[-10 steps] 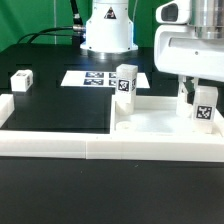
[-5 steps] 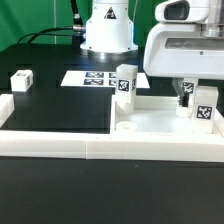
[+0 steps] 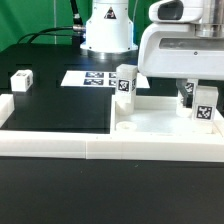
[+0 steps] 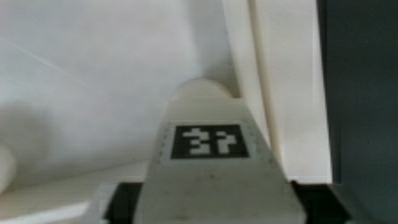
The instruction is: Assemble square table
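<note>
The white square slab lies flat at the exterior view's right, inside the border wall. Three tagged white leg blocks stand upright on it, one at its far left corner, one at its far right and one at its near right. My gripper is at one of the right legs. In the wrist view that leg fills the gap of the gripper, with the black pads against both its sides. The fourth leg block lies loose on the black table at the left.
The low white border wall runs along the front and up the left side. The marker board lies flat at the back, in front of the arm's base. The arm's white body hangs over the slab's right part.
The arm's white wrist body has shifted toward the exterior view's left over the slab. The right legs and the other parts stay where they were.
</note>
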You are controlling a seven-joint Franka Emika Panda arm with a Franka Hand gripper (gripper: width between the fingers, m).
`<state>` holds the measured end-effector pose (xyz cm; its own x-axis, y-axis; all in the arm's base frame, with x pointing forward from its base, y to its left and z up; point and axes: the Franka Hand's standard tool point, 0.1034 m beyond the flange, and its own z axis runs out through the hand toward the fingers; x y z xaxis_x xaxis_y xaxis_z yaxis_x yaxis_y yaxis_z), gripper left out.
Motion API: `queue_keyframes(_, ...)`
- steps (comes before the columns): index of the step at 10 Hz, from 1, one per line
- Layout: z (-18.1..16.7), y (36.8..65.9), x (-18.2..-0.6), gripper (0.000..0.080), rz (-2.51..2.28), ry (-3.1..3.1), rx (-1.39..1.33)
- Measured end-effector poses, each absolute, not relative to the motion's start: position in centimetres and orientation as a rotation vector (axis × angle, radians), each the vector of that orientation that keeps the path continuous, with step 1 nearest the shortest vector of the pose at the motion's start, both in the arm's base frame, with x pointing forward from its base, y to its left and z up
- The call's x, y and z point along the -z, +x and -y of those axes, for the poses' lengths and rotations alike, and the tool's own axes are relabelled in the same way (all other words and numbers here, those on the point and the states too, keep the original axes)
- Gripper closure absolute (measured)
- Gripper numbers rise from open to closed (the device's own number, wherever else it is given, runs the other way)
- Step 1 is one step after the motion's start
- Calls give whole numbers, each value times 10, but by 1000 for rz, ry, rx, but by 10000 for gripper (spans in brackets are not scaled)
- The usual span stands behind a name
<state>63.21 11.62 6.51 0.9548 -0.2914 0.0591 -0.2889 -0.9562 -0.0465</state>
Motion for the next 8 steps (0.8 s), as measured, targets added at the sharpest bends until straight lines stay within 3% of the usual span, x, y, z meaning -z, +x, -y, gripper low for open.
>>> queue_keyframes(8,-97,629,-65,506,-863,-3004,82)
